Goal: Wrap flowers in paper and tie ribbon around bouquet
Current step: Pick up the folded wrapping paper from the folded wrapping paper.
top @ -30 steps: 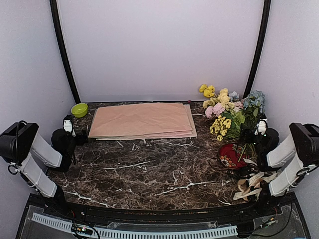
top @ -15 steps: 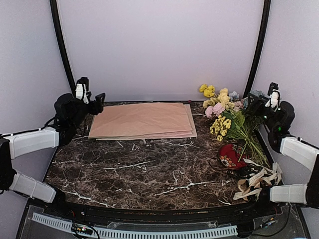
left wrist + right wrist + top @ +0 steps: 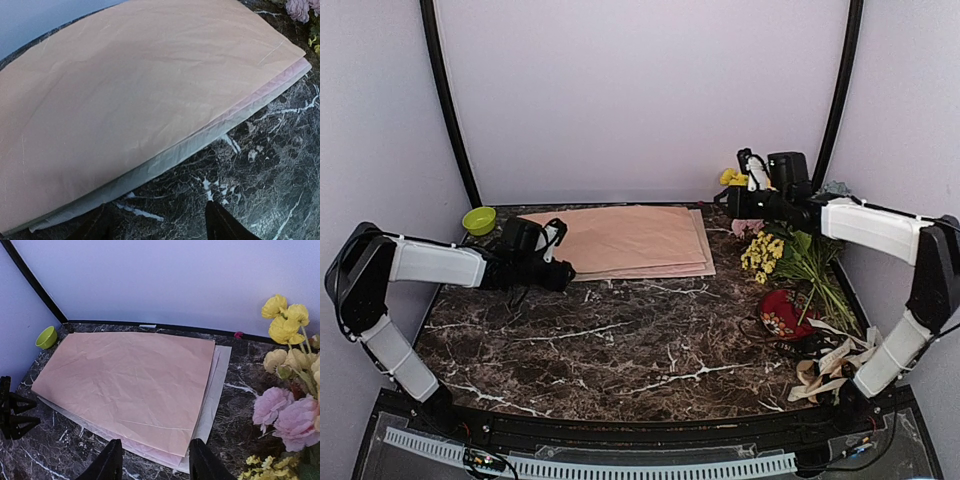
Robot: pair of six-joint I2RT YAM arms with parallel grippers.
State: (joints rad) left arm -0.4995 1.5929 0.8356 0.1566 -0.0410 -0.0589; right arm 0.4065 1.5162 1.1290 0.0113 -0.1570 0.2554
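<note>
The paper (image 3: 610, 238) is the peach-pink top sheet of a flat stack at the back of the marble table, also filling the left wrist view (image 3: 125, 90). My left gripper (image 3: 557, 267) hovers low at the stack's front-left corner, open (image 3: 160, 227), with bare marble between its fingers. My right gripper (image 3: 732, 200) reaches in just right of the stack, half closed. The flowers (image 3: 763, 252) with small yellow blossoms lie at the right, green stalks toward the front. The ribbon and the flowers for the bouquet are in view.
Pale sheets (image 3: 165, 160) lie under the paper. A green bowl (image 3: 479, 220) sits at the back left. Pink roses (image 3: 290, 415) and large yellow blooms (image 3: 285, 320) crowd the back right. A red pouch (image 3: 785, 312) and wide cream ribbons (image 3: 835, 365) lie front right.
Both arms have swung inward. The left gripper moved in from the left to the paper's front-left corner. The right gripper moved left from the far right to just right of the paper.
</note>
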